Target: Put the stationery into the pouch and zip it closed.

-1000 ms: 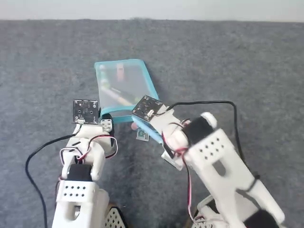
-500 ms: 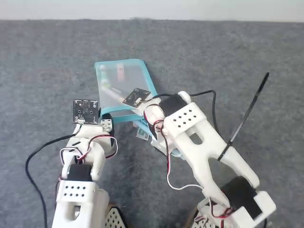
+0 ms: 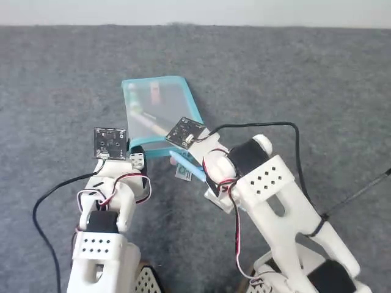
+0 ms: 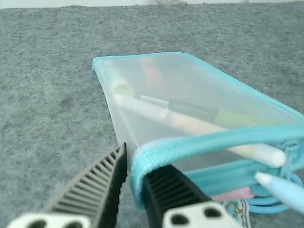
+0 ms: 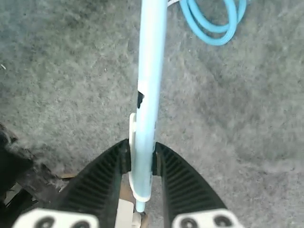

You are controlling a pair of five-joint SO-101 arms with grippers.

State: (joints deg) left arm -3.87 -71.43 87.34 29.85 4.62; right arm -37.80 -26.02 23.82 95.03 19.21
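Observation:
A clear pouch [image 3: 160, 110] with teal trim lies on the grey carpet, holding several pens and a pink item [image 3: 155, 91]. In the left wrist view the pouch [image 4: 180, 95] has its zipper edge lifted. My left gripper [image 4: 135, 183] is shut on that teal edge at the near left corner; from above it [image 3: 139, 157] sits at that corner. My right gripper [image 5: 141, 152] is shut on a light blue pen [image 5: 149, 71]. The pen [image 3: 194, 171] lies just outside the pouch's near right corner, and its tip [image 4: 280, 187] shows beside the opening.
A teal cord loop [image 5: 211, 23] and a small paper tag [image 3: 182, 174] lie on the carpet by the pouch mouth. Grey carpet [image 3: 305, 79] stretches around the pouch. The right arm's black cable [image 3: 293, 131] arcs above its wrist.
The right arm swung over the pouch with the pen, then drew back to the near right corner. The left gripper kept still on the pouch edge.

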